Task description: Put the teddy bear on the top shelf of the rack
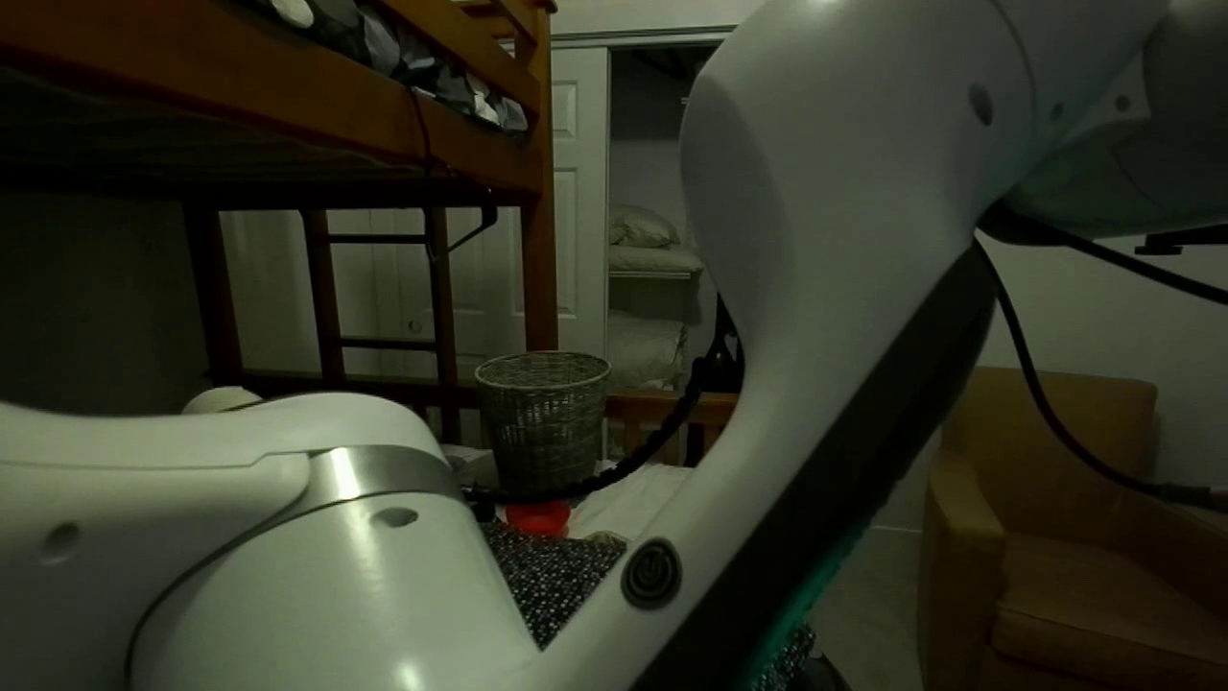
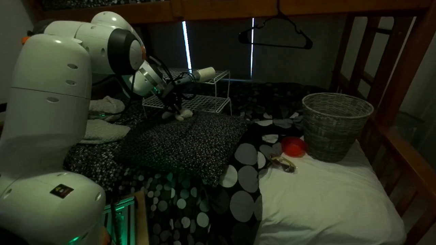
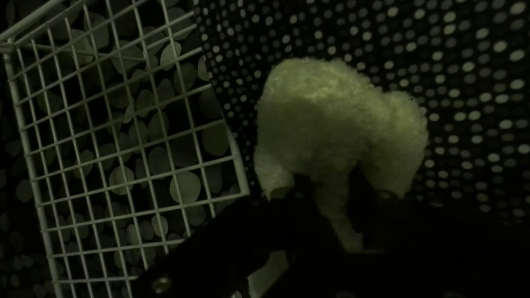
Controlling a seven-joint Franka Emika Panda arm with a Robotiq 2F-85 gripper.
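Observation:
The teddy bear (image 3: 339, 111) is cream and fluffy. In the wrist view it sits between the dark fingers of my gripper (image 3: 331, 188), which are closing on it, with plush bulging on both sides. In an exterior view the bear (image 2: 184, 114) shows below my gripper (image 2: 175, 108), low over the dark speckled cushion; whether it touches the cushion I cannot tell. The white wire rack (image 2: 213, 103) stands just behind, its top shelf (image 2: 221, 76) above the gripper's height. In the wrist view a grid shelf of the rack (image 3: 120, 157) lies left of the bear.
A pale cylinder with a grey-blue handle (image 2: 206, 73) shows at the top shelf. The speckled cushion (image 2: 190, 146) lies in front of the rack. A wicker basket (image 2: 335, 129), red bowl (image 2: 294, 146) and hanging black hanger (image 2: 276, 45) are to the right. The bunk-bed beam (image 2: 218, 9) runs overhead.

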